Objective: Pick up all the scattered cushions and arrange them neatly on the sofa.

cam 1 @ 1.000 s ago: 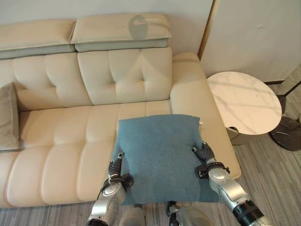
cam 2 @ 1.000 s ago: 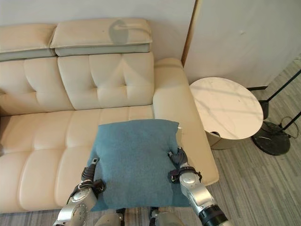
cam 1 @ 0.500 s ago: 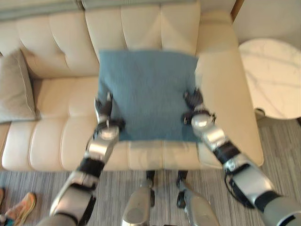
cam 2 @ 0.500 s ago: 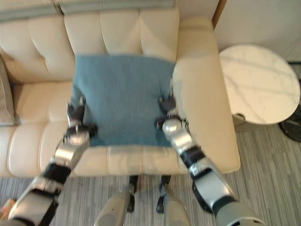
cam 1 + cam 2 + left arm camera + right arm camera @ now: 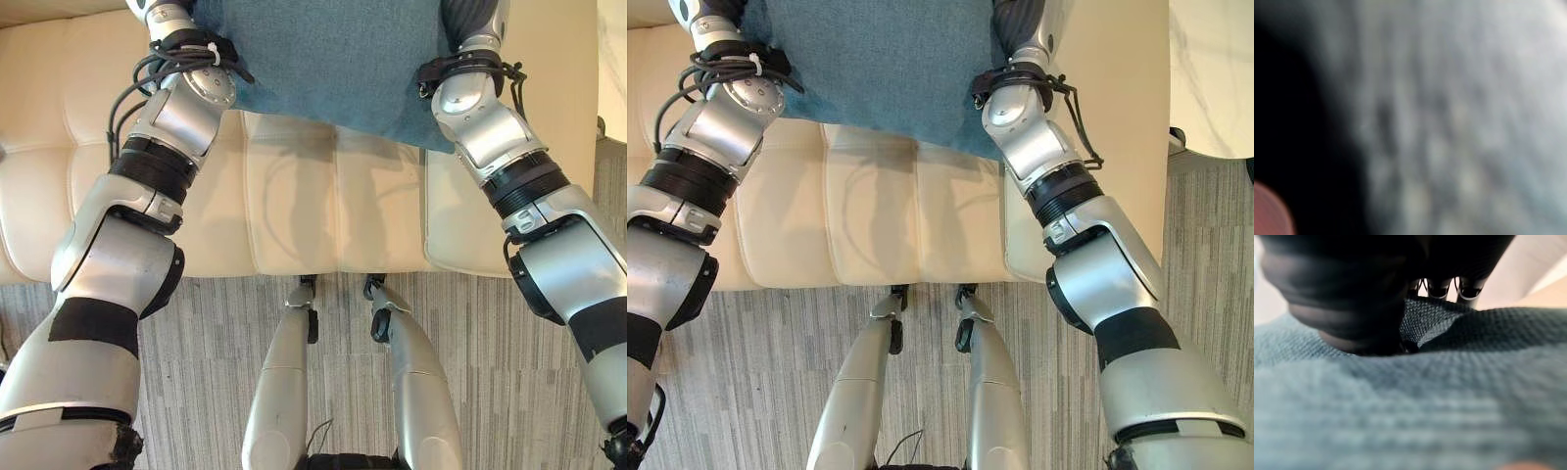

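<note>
A cream leather sofa [image 5: 323, 211] is seen from above, its seat front taking up the upper part of the eye views, w/ grey striped floor [image 5: 774, 372] below it. A white round side table [image 5: 1215, 69] is cut off at the right edge. The teal cushion [image 5: 333, 54] is held over the sofa seat, between both arms, its lower edge hanging just above the seat cushions. The right hand [image 5: 1400, 293] is clamped on the cushion's right edge: dark-tipped fingers [image 5: 1469, 290] are curled over the fabric fold, thumb pressed onto the near face. The left hand [image 5: 162, 12] is seen at the cushion's left edge; its finger state can't be told.
</note>
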